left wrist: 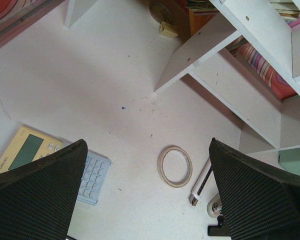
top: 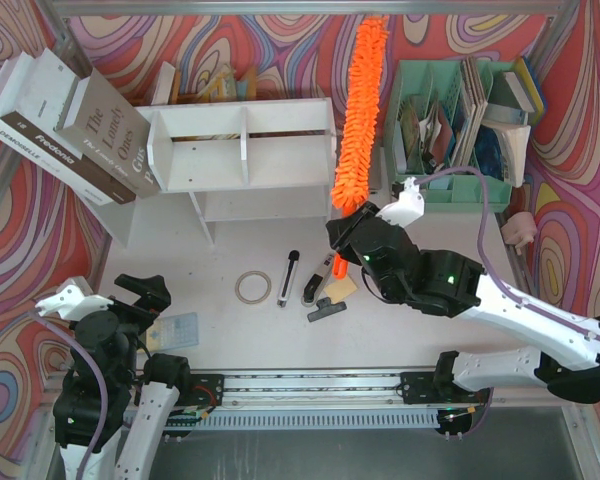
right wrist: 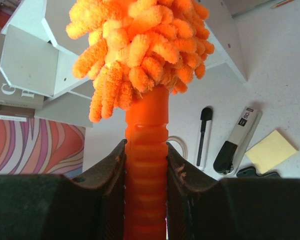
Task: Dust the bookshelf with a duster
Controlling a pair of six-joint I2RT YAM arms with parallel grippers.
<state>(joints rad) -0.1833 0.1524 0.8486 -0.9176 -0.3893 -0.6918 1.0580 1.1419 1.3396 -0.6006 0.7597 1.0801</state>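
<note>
The white bookshelf (top: pixel 240 150) stands at the back of the table, its compartments bare; part of it also shows in the right wrist view (right wrist: pixel 30 65) and the left wrist view (left wrist: pixel 250 30). The fluffy orange duster (top: pixel 360 110) stretches from front to back along the shelf's right end, between the shelf and the green organizer. My right gripper (top: pixel 345 222) is shut on the ribbed orange handle (right wrist: pixel 146 165), with the shaggy head (right wrist: pixel 140 45) beyond the fingers. Whether the strands touch the shelf cannot be told. My left gripper (top: pixel 152 315) hovers open near the front left (left wrist: pixel 147 200), holding nothing.
A mint-green organizer (top: pixel 460 130) full of papers stands at the back right. Books (top: pixel 70 130) lean at the back left. A tape ring (top: pixel 252 287), pen (top: pixel 288 277), stapler (top: pixel 315 285), yellow note pad (top: pixel 340 288) and black clip (top: pixel 325 312) lie mid-table; a calculator (top: pixel 175 330) lies beside the left gripper.
</note>
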